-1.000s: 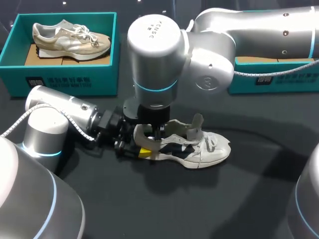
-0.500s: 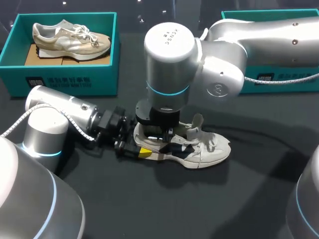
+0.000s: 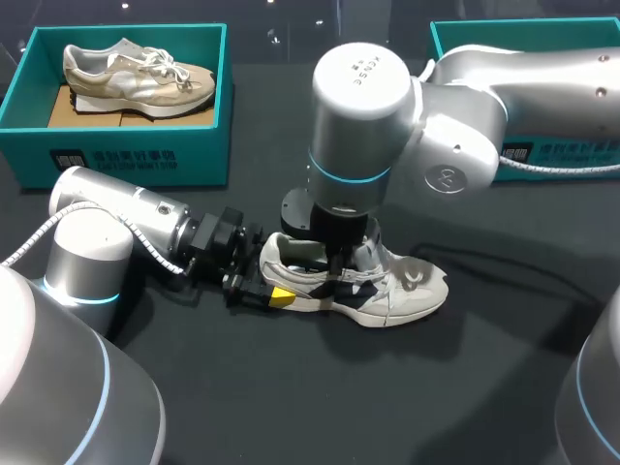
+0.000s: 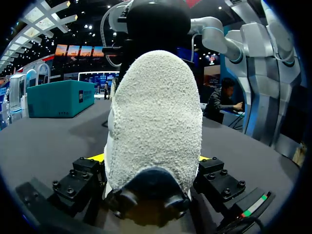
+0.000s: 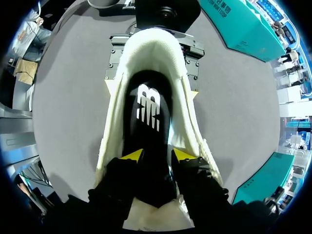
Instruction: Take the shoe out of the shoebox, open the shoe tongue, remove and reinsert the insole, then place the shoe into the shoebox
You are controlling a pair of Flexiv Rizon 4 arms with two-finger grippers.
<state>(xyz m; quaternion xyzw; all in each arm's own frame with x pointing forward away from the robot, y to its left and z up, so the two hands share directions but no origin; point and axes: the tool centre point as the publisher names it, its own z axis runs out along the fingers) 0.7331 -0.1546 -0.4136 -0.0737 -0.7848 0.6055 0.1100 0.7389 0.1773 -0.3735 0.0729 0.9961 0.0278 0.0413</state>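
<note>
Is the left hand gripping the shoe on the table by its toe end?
No, the left hand clamps the white shoe at its heel, with the toe pointing away from it.

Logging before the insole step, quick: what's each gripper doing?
Left gripper: shut on the heel of the white lace-up sneaker.
Right gripper: shut on the black insole inside it.

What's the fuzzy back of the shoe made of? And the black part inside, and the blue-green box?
The shoe heel looks like pale suede or fleecy fabric: nubbly and matte. The insole is probably cloth-covered foam: black, smooth and dull. The shoebox looks like cardboard, teal outside with brown board showing inside.
</note>
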